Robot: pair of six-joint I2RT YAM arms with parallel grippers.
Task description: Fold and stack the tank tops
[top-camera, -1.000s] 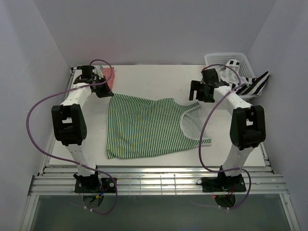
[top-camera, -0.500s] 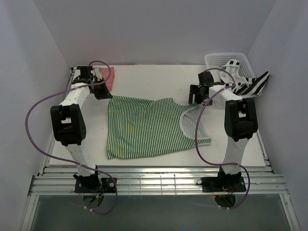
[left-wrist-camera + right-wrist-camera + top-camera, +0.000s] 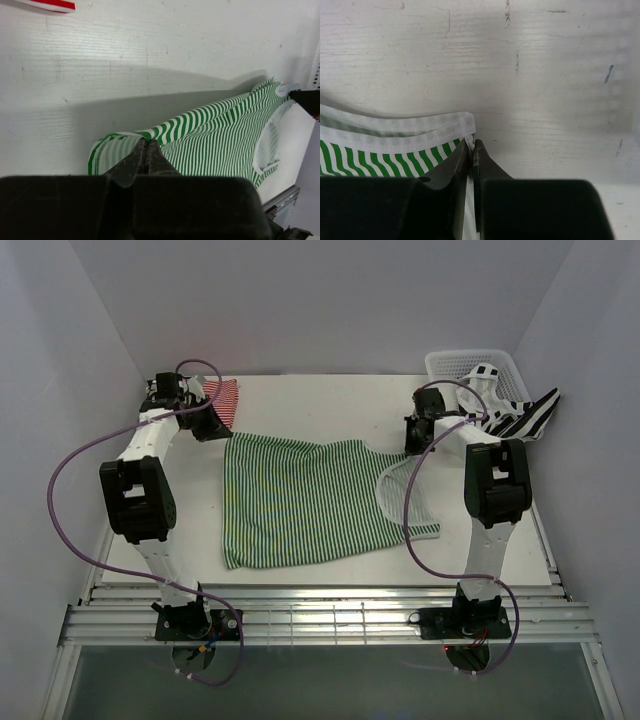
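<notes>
The left gripper (image 3: 146, 142) stays pinched shut on the far-left corner of the green-and-white tank top (image 3: 310, 502), near the red-and-white tank top (image 3: 226, 398). The right gripper (image 3: 472, 144) has just closed on its white-bound strap edge. With 2 corners held, the fold can likely begin. The thin, limp cloth lies mostly flat. The black-and-white tank top (image 3: 522, 418) drapes over the lattice basket (image 3: 470, 360).

The red-and-white top (image 3: 226, 398) is half hidden behind the left hand (image 3: 208, 426), and the top edge of that wrist's view crops it to a sliver. Under the right hand (image 3: 471, 146), the green-and-white top (image 3: 380, 150) passes out of sight.
</notes>
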